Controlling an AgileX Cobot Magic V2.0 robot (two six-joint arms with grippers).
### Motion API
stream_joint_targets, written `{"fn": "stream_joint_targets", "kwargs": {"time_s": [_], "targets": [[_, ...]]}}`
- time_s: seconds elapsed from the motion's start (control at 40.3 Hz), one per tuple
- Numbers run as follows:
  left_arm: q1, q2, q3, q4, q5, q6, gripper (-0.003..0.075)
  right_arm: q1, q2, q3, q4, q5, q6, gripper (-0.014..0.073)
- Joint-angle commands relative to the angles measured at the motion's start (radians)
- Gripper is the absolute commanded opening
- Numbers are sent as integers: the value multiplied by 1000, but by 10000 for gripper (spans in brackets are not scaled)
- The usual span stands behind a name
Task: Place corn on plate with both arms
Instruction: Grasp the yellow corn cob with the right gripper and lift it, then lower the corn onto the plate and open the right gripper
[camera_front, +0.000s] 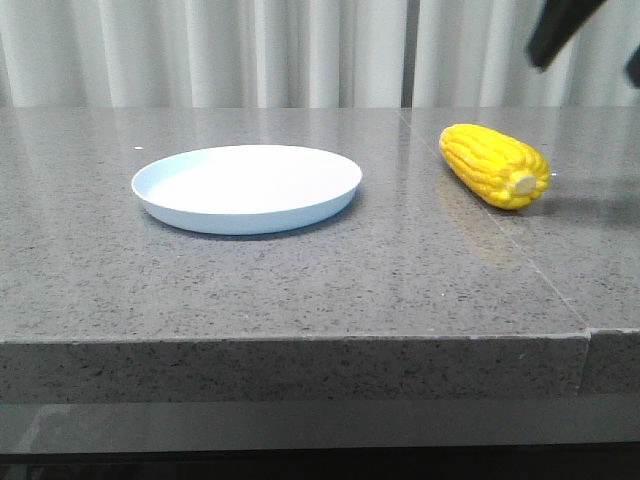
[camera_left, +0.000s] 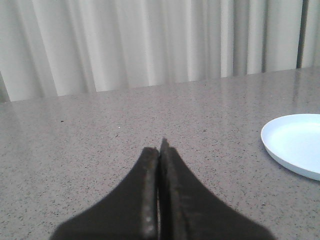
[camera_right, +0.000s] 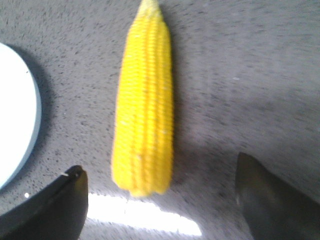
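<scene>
The corn (camera_front: 495, 165) lies on the grey stone table, right of the plate (camera_front: 160, 192), with its pale cut stem end toward the front. The pale blue-white plate is empty. My right gripper (camera_right: 159, 165) is open above the corn (camera_right: 145, 100), one finger on each side of the cob's near end, touching nothing. The plate's rim (camera_right: 34, 107) shows beside it. Only a dark part of the right arm (camera_front: 560, 30) shows in the front view. My left gripper (camera_left: 160, 150) is shut and empty over bare table, and the plate (camera_left: 295, 142) lies off to its side.
The grey stone table (camera_front: 300, 290) has a seam (camera_front: 520, 250) running through its right part and a front edge close to the camera. Pale curtains (camera_front: 250, 50) hang behind the table.
</scene>
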Motion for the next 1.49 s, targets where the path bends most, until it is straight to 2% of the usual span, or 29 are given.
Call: {"fn": "stream_joint_targets", "kwargs": {"time_s": [0.0,0.323,0.397,0.447,0.621,0.67,0.745,0.819,0.943,1.291,1.465], "targets": [[0,12,-26,3,-83,0,-20,22,65,-109,17,-16,-10,624],[0,12,-26,3,-83,0,-20,22,290,-250,20,-11,-10,621],[0,12,-26,3,-83,0,-20,22,308,-253,26,-12,-10,589],[0,12,-26,3,-83,0,-20,22,314,-253,26,-11,-10,531],[0,12,-26,3,-83,0,-20,22,317,-263,26,6,-10,206],[0,12,-26,3,-83,0,-20,22,315,-273,26,20,-10,138],[0,12,-26,3,-83,0,-20,22,304,-291,26,41,-10,82],[0,12,-26,3,-83,0,-20,22,280,-307,36,56,-10,78],[0,12,-26,3,-83,0,-20,39,234,-329,134,58,-10,78],[0,12,-26,3,-83,0,-20,256,249,-370,283,-73,-9,78],[0,12,-26,3,-83,0,-20,317,315,-370,380,-138,-9,78]]}}
